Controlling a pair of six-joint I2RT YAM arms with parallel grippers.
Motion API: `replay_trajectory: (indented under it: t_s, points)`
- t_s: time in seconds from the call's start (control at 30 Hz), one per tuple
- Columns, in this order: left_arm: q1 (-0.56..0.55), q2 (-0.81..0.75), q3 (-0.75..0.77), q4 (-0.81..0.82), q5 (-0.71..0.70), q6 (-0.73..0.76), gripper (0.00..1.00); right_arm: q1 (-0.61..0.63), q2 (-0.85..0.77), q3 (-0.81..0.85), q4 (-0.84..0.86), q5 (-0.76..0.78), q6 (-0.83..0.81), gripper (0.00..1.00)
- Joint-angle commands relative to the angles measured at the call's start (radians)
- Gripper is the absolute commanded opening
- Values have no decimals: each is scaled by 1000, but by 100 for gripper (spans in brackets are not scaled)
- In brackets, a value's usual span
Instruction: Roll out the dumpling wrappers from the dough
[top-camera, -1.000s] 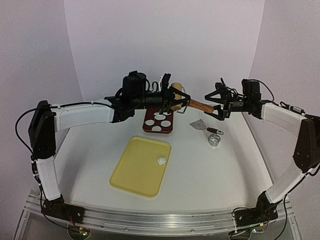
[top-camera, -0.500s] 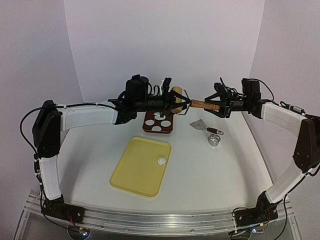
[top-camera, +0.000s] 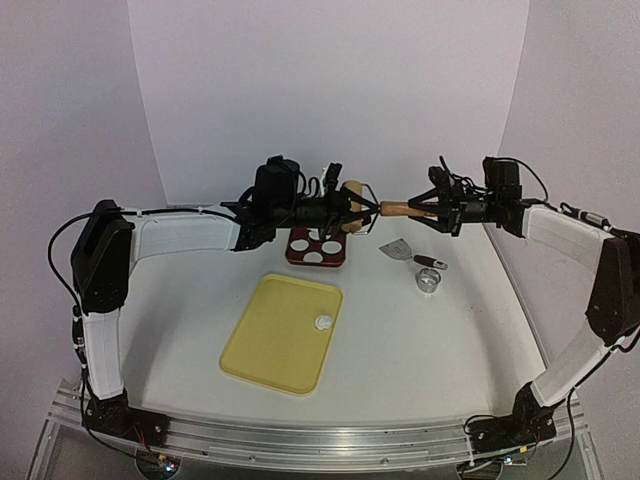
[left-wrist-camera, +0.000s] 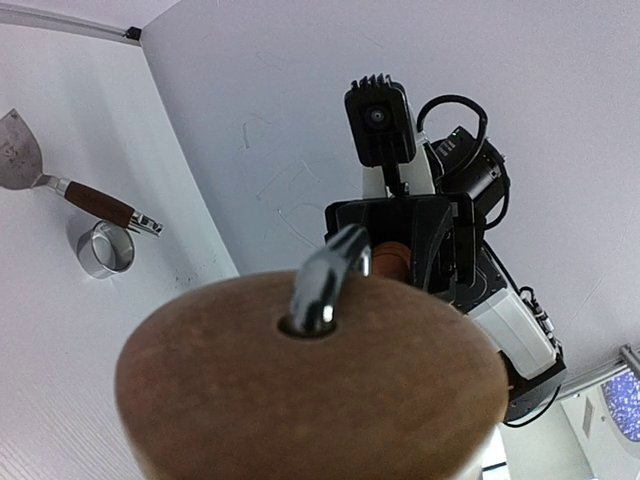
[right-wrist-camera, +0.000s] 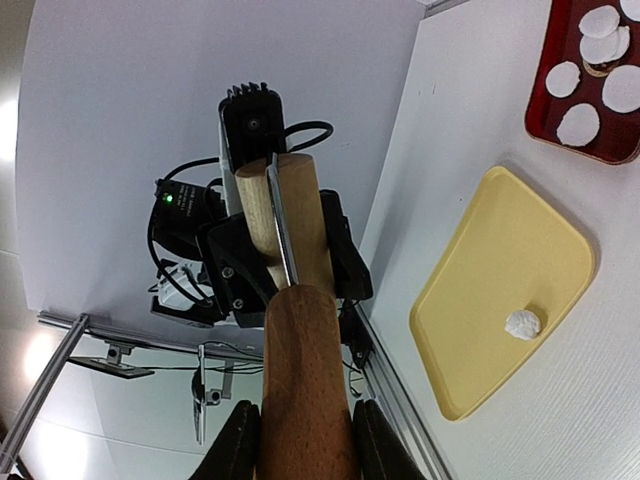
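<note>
Dough (top-camera: 323, 322): 1 lump on yellow board (top-camera: 270, 340); dumpling wrappers (top-camera: 313, 256) in red tray (top-camera: 290, 257) behind board. Left gripper (top-camera: 345, 205) and right gripper (top-camera: 420, 208) clamp rolling pin (top-camera: 392, 209).

Light falls soft and even from above, leaving faint shadows on my white table (top-camera: 400, 340). My left wrist view blurs the rolling pin (left-wrist-camera: 310, 390) close against its lens; both wrist views bend toward their edges.

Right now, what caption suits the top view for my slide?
Left claw and right claw hold one rolling pin aloft; dough lies on the yellow board.
</note>
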Motion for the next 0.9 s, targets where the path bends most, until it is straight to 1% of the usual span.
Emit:
replay_trajectory:
  t_s: [0.0,0.03,0.07,0.1,0.2,0.3,0.33,0.4,0.47,0.57,0.7,0.87]
  points:
    - [20,-4,49,-150,0,103,59,6,-57,4,48,54,-8,0]
    - [26,-13,61,-225,-23,145,74,5,-61,-6,44,84,-8,0]
    - [33,-26,68,-301,-48,187,84,4,-64,-20,40,117,-7,0]
    - [43,-46,66,-366,-70,223,88,4,-66,-32,32,147,-5,0]
    - [84,-130,18,-496,-132,304,96,3,-64,-38,-48,236,-30,0]
    - [132,-233,-100,-580,-194,372,99,3,-55,7,-246,369,-131,0]
    - [146,-259,-137,-619,-214,396,99,4,-50,30,-326,404,-170,0]
    - [162,-270,-174,-721,-285,432,98,3,-43,52,-418,468,-199,0]
    - [164,-240,-175,-841,-362,448,92,3,-34,46,-453,480,-194,0]
    - [163,-179,-179,-960,-410,449,84,9,-25,20,-483,457,-176,0]
    - [164,-167,-223,-982,-453,436,79,42,-21,-19,-516,459,-166,0]
    - [163,-149,-232,-1032,-516,437,72,146,23,-23,-517,461,-137,0]
